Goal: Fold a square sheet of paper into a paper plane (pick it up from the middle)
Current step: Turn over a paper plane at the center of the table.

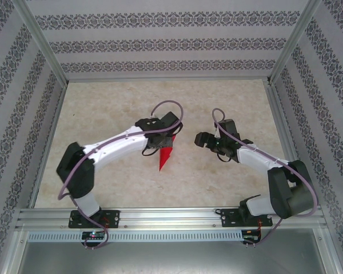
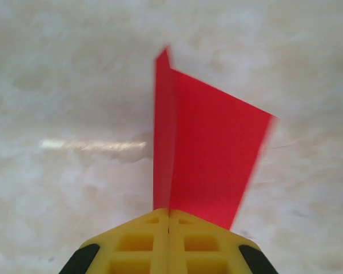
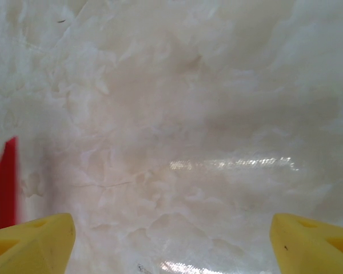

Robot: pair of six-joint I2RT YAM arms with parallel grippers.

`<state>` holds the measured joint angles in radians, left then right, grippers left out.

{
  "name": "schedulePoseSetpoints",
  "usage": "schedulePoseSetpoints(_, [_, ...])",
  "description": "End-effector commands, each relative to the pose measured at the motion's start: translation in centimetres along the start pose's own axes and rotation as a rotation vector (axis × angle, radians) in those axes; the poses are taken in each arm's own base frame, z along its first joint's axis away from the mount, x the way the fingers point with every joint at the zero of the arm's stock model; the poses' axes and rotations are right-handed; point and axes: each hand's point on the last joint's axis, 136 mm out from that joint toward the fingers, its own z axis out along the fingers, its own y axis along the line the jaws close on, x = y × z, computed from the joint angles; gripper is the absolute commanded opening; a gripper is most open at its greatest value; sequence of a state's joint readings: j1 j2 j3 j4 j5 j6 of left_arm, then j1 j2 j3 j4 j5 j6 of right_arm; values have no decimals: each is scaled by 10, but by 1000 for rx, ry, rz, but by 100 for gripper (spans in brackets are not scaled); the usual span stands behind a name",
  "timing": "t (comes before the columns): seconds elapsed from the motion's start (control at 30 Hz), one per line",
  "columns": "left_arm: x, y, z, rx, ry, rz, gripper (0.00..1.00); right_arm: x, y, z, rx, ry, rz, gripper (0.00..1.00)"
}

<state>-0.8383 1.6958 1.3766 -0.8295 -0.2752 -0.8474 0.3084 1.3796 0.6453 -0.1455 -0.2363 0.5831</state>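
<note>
Left gripper: my left gripper (image 1: 160, 140) is closed, its two yellow fingers (image 2: 143, 240) pressed flat together and pinching the red paper plane (image 1: 166, 157) at one end.
Paper plane, top view: a slim red dart just to the near side of my left gripper, near the middle of the worktop (image 1: 228, 177), with its sharp tip pointing toward the near edge.
Paper plane, left wrist view: the paper plane (image 2: 208, 165) rises out of the seam between my fingers, with a narrow upright fold on the left and a wide flat wing spreading to the right; its right edge is blurred.
Contact with worktop: I cannot tell whether the tip touches the pale marbled surface (image 2: 63, 85) or hangs just above it.
Right gripper: my right gripper (image 1: 201, 138) is open, yellow fingertips (image 3: 31, 235) spread wide, and carries nothing; it faces the worktop (image 3: 188, 114).
Spacing: my right gripper sits to the right of the plane, near but apart; a strip of red paper (image 3: 4, 182) shows at the left edge of its wrist view.
</note>
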Motion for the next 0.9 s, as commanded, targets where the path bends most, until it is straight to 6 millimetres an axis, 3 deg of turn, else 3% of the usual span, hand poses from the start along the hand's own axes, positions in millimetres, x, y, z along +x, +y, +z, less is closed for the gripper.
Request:
schedulePoseSetpoints(0.0, [-21,-28,-14,206,-109,19,0,-9,5,-9,-39,-55,32,87])
schedulePoseSetpoints(0.13, [-18,-39,-12,335,-130,8,0,-7,24,-18,-140,-56,22,82])
schedulePoseSetpoints(0.3, [-9,-60,6,500,-122,-47,0,0,41,-34,-198,-64,-3,80])
schedulePoseSetpoints(0.43, [-3,-68,22,571,-106,-88,0,13,59,-38,-234,-47,-22,72])
schedulePoseSetpoints(0.67, [11,-62,51,613,-76,-173,0,34,82,-22,-270,27,-29,47])
schedulePoseSetpoints(0.87, [25,-44,71,621,-65,-240,0,54,93,2,-246,110,-62,40])
